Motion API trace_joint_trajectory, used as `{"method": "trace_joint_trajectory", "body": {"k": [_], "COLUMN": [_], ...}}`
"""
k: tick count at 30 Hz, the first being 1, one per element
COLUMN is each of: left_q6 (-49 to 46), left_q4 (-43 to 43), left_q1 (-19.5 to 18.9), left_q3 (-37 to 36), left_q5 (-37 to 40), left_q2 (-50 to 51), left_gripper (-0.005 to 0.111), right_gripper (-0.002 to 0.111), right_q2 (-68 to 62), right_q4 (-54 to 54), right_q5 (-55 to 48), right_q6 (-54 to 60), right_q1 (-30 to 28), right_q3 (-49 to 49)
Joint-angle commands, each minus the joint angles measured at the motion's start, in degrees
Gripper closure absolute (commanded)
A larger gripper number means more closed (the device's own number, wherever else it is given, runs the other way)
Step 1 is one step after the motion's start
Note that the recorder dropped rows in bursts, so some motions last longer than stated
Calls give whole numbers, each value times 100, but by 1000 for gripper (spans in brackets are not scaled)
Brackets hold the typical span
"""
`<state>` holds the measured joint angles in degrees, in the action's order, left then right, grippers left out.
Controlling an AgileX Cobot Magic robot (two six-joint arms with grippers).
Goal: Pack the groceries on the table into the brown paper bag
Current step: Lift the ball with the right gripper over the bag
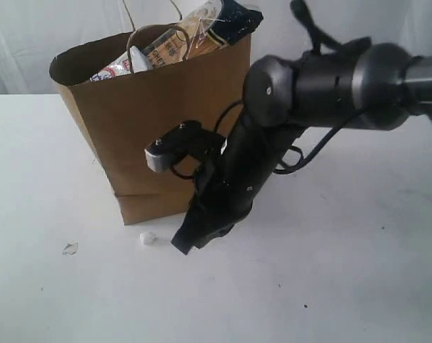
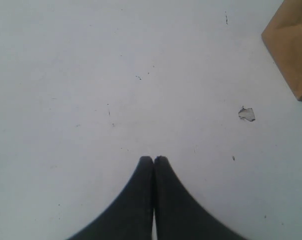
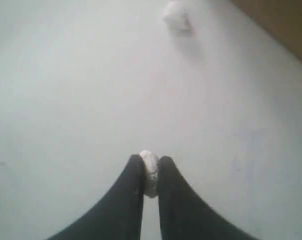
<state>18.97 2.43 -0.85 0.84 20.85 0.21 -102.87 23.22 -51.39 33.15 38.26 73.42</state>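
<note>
The brown paper bag (image 1: 166, 121) stands upright on the white table (image 1: 344, 286), and its corner shows in the left wrist view (image 2: 290, 45). Out of its open top pokes the spaghetti packet with a dark blue end (image 1: 226, 20), beside a tan printed pack (image 1: 162, 48) and a white printed pack (image 1: 116, 68). My right gripper (image 1: 186, 243) points down at the table just in front of the bag; in its wrist view it (image 3: 151, 162) is shut on a small white lump (image 3: 150, 176). My left gripper (image 2: 153, 160) is shut and empty over bare table.
A second small white lump (image 1: 147, 238) lies on the table by the bag's front corner, also in the right wrist view (image 3: 176, 17). A small torn grey scrap (image 1: 70, 249) lies further left and appears in the left wrist view (image 2: 246, 114).
</note>
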Motion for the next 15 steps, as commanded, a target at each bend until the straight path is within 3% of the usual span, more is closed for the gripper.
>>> {"method": "trace_joint_trajectory", "body": {"k": [1,10,15], "left_q6": [32,32,32], "left_q4": [-46,-46,-46], "left_q1": [30,30,30], "left_q3": [-84,-84,-84], "left_q5": [142,142,142], "left_q2": [-21,-21,-21], "left_gripper": [107,107,107], "right_gripper": [108,108,108], "right_q2": [620,1094,1094], "right_q4": [1244,5844,6695], "right_q5": [-986,-1585,-252], "right_q6": [530,2887,4799], "right_q1": [-6,184,281], "right_q3": [134,482,930]}}
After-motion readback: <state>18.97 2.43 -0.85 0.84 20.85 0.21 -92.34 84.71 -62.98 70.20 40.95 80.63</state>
